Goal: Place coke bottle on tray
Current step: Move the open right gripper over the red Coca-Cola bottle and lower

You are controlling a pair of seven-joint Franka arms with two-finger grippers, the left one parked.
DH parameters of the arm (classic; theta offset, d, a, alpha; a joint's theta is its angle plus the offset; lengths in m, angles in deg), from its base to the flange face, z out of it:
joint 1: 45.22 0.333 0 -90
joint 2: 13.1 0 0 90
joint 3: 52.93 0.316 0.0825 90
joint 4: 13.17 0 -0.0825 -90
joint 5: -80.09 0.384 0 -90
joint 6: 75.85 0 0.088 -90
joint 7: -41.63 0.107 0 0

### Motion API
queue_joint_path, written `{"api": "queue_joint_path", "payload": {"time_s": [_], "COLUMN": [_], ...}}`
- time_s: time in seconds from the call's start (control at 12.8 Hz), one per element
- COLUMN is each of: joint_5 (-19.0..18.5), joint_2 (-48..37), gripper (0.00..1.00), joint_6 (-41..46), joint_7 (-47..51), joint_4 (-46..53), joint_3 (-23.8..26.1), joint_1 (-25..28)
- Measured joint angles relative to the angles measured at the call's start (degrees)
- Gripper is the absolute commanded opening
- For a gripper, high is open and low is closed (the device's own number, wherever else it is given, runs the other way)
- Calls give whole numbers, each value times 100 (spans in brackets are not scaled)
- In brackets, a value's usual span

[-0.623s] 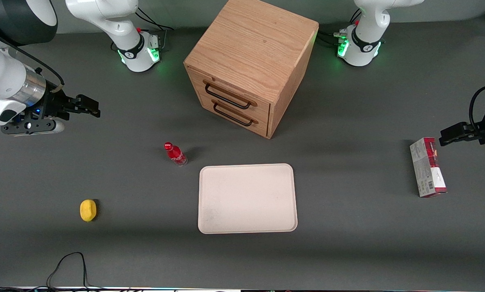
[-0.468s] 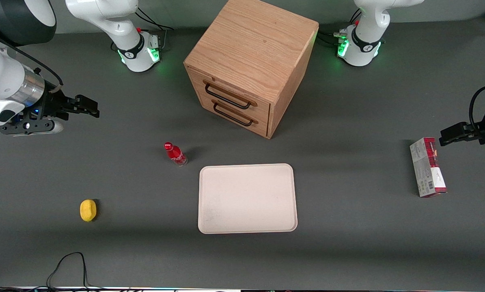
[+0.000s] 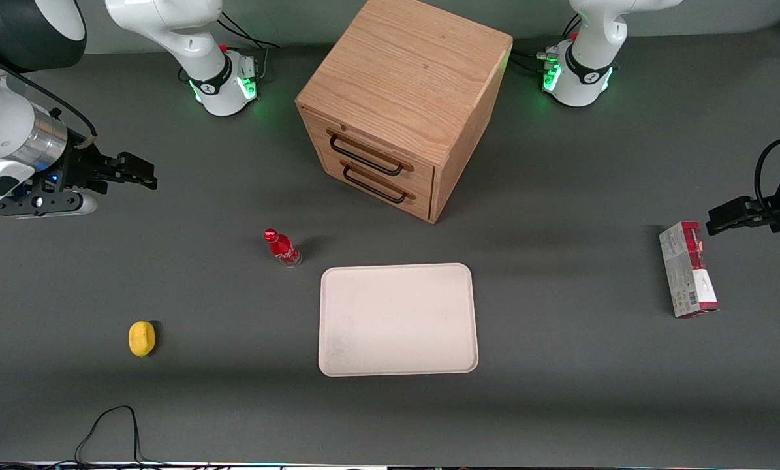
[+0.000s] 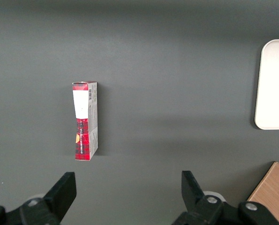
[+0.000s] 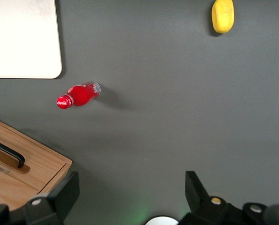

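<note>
Your tool (image 3: 143, 174) hangs above the tabletop (image 3: 559, 391) toward the working arm's end, well apart from everything, and its two fingers (image 5: 66, 192) stand spread wide with nothing between them. You can see the coke bottle (image 3: 282, 247) standing on the tabletop, near one corner of the tray (image 3: 397, 318) but not touching it, and a little farther from the front camera than the tray. The tray carries nothing. The wooden drawer box (image 3: 403, 104) stands farther from the front camera than both. A small yellow object (image 3: 141, 339) lies toward the working arm's end, and a red-and-grey carton (image 3: 687, 269) lies toward the parked arm's end.
</note>
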Motion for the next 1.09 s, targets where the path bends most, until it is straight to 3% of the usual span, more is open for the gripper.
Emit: {"api": "queue_joint_path", "payload": {"time_s": [0.7, 1.09], "joint_5": [30, 52], "joint_2": [208, 1631], "gripper": [100, 100], "joint_6": [115, 914], "joint_7": [352, 2093], "joint_4": [401, 2435], "joint_3": [79, 1372], "joint_1": [77, 147]}}
